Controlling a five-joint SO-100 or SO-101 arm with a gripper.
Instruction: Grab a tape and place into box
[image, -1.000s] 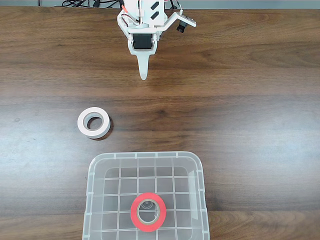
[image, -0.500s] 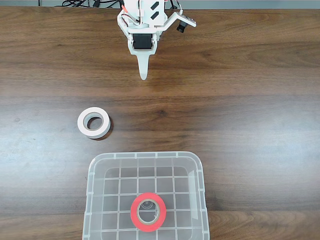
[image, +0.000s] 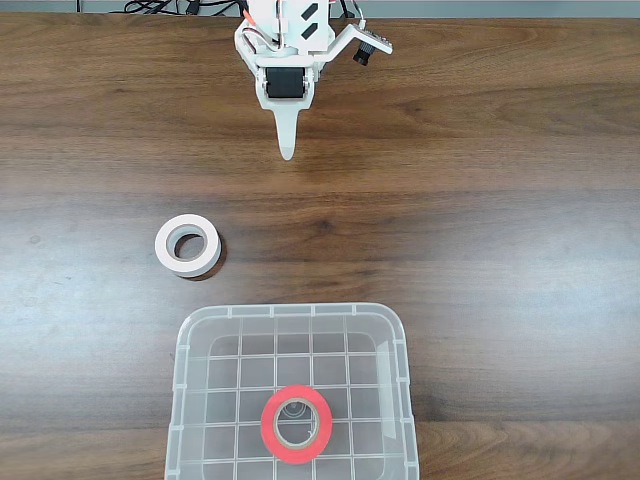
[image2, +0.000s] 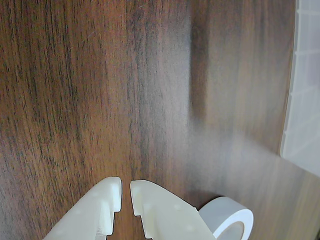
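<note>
In the fixed view the dark wooden worktop (image: 480, 230) fills the picture, and the white gripper (image: 288, 150) sits at twelve o'clock, its pointed tip aimed down toward the middle of the picture and hanging over bare wood. In the wrist view the gripper (image2: 126, 192) comes in from six o'clock with its two white fingers (image2: 155, 210) drawn almost together, a thin slit between the tips, and nothing is held between them.

The tape (image: 297, 423), a red ring with a pale grey core, lies flat inside the box (image: 186, 400), on the grid-patterned floor a little toward six o'clock of the box's middle. The box is a clear plastic bin with rounded corners at six o'clock in the fixed view, well apart from the gripper; in the wrist view its pale ribbed wall (image2: 302, 100) shows at three o'clock.

A white roll of tape (image: 187, 245) lies on the worktop at about nine o'clock in the fixed view, outside the box and near its upper left corner. In the wrist view the same white roll (image2: 227, 217) sits at five o'clock, just beside the right finger.
</note>
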